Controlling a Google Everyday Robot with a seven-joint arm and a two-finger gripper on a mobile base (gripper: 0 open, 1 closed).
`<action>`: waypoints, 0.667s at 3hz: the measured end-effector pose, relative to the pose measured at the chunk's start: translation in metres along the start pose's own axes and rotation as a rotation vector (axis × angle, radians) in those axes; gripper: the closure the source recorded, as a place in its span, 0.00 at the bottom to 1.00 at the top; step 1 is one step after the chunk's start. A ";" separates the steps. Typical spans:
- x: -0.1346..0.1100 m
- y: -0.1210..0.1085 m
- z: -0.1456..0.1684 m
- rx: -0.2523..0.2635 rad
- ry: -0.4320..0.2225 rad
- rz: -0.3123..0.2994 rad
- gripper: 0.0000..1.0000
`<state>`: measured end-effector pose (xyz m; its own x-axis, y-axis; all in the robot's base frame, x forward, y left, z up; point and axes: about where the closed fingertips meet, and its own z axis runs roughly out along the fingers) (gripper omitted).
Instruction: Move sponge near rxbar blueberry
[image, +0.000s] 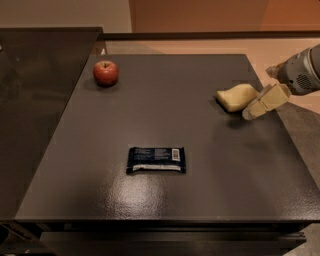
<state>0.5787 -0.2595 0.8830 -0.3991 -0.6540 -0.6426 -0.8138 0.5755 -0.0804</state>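
The sponge (237, 97), a pale yellow foam block, lies on the dark table (200, 150) at the right, toward the back. The rxbar blueberry (156, 159), a flat navy wrapper with a barcode and a light strip, lies flat at the front centre, well apart from the sponge. My gripper (250, 112) comes in from the right edge and sits just to the right of the sponge, its tan tip close to the sponge's right end and low over the table. It holds nothing that I can see.
A red apple (105, 73) stands at the back left of the table. A darker counter surface (40, 100) adjoins the table on the left. The table's right edge runs just under my arm (302, 75).
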 end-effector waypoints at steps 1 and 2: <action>0.007 -0.016 0.016 -0.029 -0.039 0.031 0.00; 0.014 -0.024 0.030 -0.059 -0.053 0.037 0.00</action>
<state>0.6054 -0.2672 0.8528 -0.4075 -0.6048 -0.6843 -0.8229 0.5681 -0.0121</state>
